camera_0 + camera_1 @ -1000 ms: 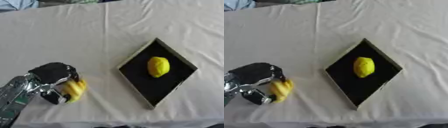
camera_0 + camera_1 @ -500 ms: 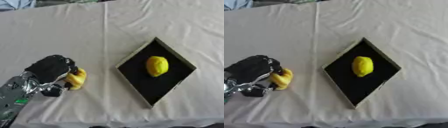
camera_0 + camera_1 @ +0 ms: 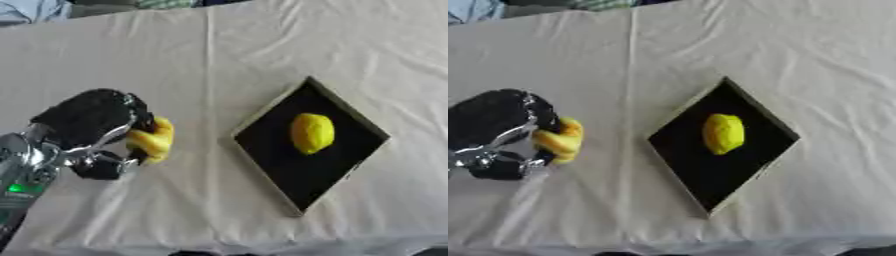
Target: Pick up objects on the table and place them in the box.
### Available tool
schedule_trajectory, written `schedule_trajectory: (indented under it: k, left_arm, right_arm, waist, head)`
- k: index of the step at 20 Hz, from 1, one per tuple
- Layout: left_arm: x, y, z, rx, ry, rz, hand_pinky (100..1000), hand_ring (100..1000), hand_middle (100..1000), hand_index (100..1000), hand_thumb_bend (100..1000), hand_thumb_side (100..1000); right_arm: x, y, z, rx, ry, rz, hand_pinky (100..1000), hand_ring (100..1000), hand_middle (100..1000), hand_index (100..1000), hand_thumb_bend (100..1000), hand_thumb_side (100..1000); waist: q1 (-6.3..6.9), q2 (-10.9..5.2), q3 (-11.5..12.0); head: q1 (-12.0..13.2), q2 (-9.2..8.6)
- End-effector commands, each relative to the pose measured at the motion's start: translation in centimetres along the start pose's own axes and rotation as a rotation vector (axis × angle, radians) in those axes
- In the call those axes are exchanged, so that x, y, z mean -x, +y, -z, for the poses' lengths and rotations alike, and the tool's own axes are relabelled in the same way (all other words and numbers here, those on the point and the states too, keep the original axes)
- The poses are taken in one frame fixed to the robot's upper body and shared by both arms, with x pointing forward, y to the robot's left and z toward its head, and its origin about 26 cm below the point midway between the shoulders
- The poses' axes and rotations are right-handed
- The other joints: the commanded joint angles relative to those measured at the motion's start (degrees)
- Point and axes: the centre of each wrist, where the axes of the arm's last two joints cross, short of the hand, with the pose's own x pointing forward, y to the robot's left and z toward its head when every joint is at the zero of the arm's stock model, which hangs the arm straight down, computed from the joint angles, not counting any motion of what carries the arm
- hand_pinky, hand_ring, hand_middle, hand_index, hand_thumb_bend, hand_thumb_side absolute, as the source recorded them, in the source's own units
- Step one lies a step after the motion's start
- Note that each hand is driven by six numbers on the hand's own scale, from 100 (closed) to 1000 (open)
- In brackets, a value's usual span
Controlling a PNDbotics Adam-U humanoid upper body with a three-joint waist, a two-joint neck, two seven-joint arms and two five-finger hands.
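Left hand [image 3: 92,125], black with silver joints, curled around a yellow-orange banana-like object [image 3: 152,141], well left of the shallow black square box with pale rim [image 3: 262,123]. Yellow lemon [image 3: 311,132] already in box. Right hand out of view. Step judged: carrying. Next: travel rightward over white cloth-covered table [image 3: 201,60], release above bare black floor beside lemon.

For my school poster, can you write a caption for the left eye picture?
Robot's left hand holds a yellow object beside a black box with a lemon inside.
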Motion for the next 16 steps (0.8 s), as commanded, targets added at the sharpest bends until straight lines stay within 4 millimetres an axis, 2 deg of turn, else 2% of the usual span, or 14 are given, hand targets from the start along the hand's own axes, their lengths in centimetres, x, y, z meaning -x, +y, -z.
schedule_trajectory:
  k: [1,9,12,16]
  left_arm:
    - [-0.5,2.6,0.6,-0.118,-0.039,-0.012,716,575,480,606,100,100]
    - [-5.5,7.4,3.9,-0.286,-0.208,-0.066,704,562,474,610,100,100]
    - [-7.2,7.6,5.2,-0.295,-0.247,-0.091,702,560,473,610,100,100]
    - [-8.6,6.2,7.5,-0.259,-0.245,-0.128,694,555,471,611,100,100]
  right_arm:
    - [-0.9,-0.4,0.9,0.002,-0.048,-0.007,923,814,694,840,100,580]
    - [-1.8,-0.1,2.4,-0.010,-0.120,0.010,921,814,696,840,100,577]
    - [-1.9,0.1,2.6,-0.013,-0.130,0.021,921,814,696,840,100,576]
    - [-2.0,0.3,2.8,-0.014,-0.134,0.032,921,814,695,840,100,576]
  waist:
    - [-0.78,-1.23,-0.13]
    - [-1.57,-0.16,-0.64]
    - [-1.93,0.34,-1.21]
    - [-2.35,0.83,-1.89]
  head:
    - [-0.30,0.27]
    - [0.39,0.27]
    - [0.34,0.27]
    - [0.42,0.27]
